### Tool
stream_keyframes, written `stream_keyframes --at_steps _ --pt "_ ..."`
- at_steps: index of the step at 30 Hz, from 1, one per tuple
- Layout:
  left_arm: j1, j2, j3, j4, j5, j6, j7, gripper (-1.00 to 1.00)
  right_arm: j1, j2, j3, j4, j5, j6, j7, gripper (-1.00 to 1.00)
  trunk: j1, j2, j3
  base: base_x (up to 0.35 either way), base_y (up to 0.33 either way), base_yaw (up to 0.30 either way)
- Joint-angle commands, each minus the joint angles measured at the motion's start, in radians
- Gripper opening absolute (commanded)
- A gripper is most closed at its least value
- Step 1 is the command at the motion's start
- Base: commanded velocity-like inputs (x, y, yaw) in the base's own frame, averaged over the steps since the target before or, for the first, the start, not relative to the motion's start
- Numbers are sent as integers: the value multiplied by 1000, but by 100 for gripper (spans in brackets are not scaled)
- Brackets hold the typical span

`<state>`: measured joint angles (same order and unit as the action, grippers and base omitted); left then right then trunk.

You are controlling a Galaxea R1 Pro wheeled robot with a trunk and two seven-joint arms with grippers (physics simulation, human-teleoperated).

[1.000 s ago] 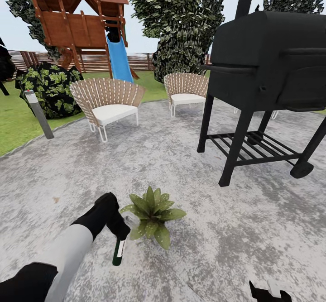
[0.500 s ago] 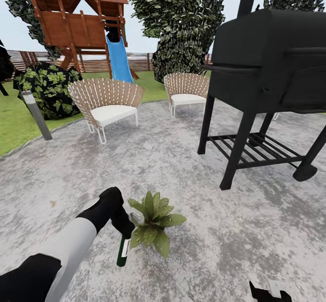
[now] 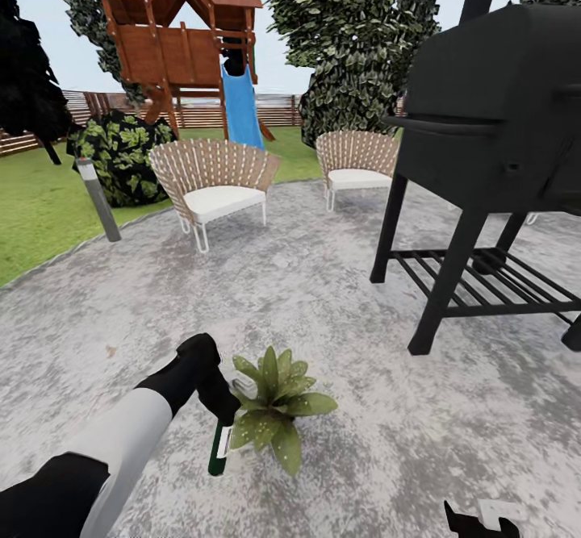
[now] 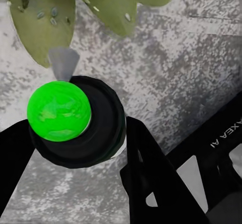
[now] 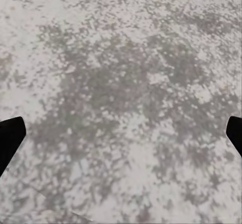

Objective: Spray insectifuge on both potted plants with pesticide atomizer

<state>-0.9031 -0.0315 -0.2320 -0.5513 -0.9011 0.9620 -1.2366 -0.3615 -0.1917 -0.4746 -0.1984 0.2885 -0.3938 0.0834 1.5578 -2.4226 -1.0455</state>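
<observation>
The pesticide atomizer [image 3: 216, 451], a slim dark-green bottle with a white patch, hangs tilted from my left gripper [image 3: 221, 409], which is shut on its upper part. Its pale spray head touches the left leaves of a potted plant [image 3: 276, 406], a low rosette on the stone patio [image 3: 323, 312] of the garden. In the left wrist view black fingers [image 4: 146, 163] flank the atomizer's round bright-green end [image 4: 59, 110], with white-speckled leaves [image 4: 35, 17] just beyond. My right gripper [image 3: 481, 522] sits low at the front right, open over bare stone [image 5: 121, 133].
A big black grill [image 3: 492, 143] on legs stands close at the right. Two wicker chairs [image 3: 214, 179] sit at the patio's far edge, a grey bollard [image 3: 98, 199] at its left rim. Lawn, shrubs, a wooden playhouse with a blue slide [image 3: 242, 106] and a fence lie beyond.
The head camera has turned, sliding the whole scene rightward. My left gripper has carried the atomizer slightly closer to the plant's left side. The right gripper has stayed put.
</observation>
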Motion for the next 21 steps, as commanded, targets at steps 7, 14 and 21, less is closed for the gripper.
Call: stream_keyframes --at_steps 7,14,21 --pt "-1 2 5 -1 -5 35 -12 -100 0 0 -9 1 4 -4 7 100 0 0 -1 20 -3 72" --pt "-2 -16 -1 -1 -12 43 -11 -100 0 -1 -10 1 4 -4 7 100 0 0 -1 75 -2 1" --pt "2 -16 -1 49 -12 40 -11 -100 0 -1 -10 1 4 -5 7 100 0 0 -1 162 -44 8"
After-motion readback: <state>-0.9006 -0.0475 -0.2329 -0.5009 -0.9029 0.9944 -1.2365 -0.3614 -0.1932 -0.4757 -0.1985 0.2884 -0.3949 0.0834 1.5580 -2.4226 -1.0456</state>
